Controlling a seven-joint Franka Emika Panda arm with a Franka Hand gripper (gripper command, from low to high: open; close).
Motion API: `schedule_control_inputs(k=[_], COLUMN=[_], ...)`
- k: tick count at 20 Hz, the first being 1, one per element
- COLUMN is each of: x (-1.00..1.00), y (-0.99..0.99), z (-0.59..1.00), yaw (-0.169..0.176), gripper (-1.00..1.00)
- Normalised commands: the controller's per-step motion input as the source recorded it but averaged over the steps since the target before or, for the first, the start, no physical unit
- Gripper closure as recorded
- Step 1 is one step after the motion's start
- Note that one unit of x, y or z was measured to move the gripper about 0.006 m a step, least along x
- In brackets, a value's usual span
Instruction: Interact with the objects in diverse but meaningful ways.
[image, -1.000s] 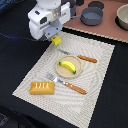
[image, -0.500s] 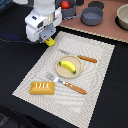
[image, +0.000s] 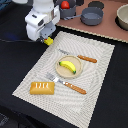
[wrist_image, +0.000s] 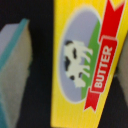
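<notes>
The pincer (image: 46, 40) hangs above the mat's (image: 95, 75) corner at about ten o'clock in the exterior view, open around the yellow packet (image: 48, 41), which pokes out just below the white arm head. The wrist view is filled by that packet (wrist_image: 82, 55) (a cow in an oval and a red ribbon reading BUTTER), with a grey finger pad (wrist_image: 15, 65) on each side of it.

At the mat's middle a plate (image: 59, 72) carries the banana (image: 67, 65). The knife (image: 80, 57) lies past the plate at one o'clock, the fork (image: 67, 85) at six, and the bread (image: 42, 88) at the mat's eight o'clock corner.

On the brown worktop (image: 107, 30) at twelve o'clock stand a pot (image: 92, 16) and the tomato (image: 65, 5).
</notes>
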Motion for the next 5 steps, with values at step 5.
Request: schedule_control_inputs(k=[5], x=[0.05], y=[0.04], z=[0.19], yaw=[0.0], gripper=[-1.0])
